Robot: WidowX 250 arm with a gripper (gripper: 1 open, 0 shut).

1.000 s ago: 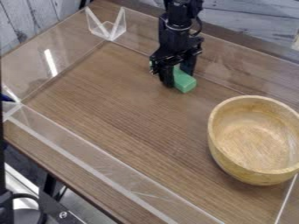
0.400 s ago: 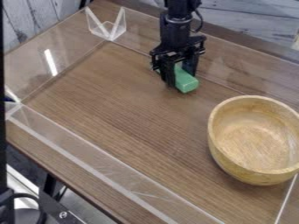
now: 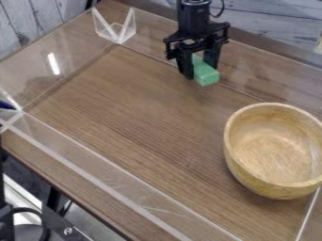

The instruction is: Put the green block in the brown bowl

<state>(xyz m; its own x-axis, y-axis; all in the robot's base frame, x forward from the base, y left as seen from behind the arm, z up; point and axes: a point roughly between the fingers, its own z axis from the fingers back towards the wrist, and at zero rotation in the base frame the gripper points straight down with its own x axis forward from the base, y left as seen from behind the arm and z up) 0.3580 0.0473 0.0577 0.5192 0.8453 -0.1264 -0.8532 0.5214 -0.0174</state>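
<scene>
My black gripper [image 3: 198, 66] points straight down over the back of the wooden table and is shut on the green block [image 3: 206, 74]. The small bright green bar hangs between the fingers, lifted a little off the tabletop, with its lower right end sticking out below them. The brown bowl [image 3: 273, 149], a large light-tan wooden bowl with a thick rim, stands hollow and empty at the right front, well apart from the block.
Clear acrylic walls [image 3: 51, 66] border the table on the left and front edges. A clear plastic bracket [image 3: 116, 26] stands at the back left corner. The wood-grain tabletop [image 3: 126, 113] stretches between gripper and bowl.
The gripper closed on the green block and rose with it, shifting slightly toward the back right. The bowl has not moved.
</scene>
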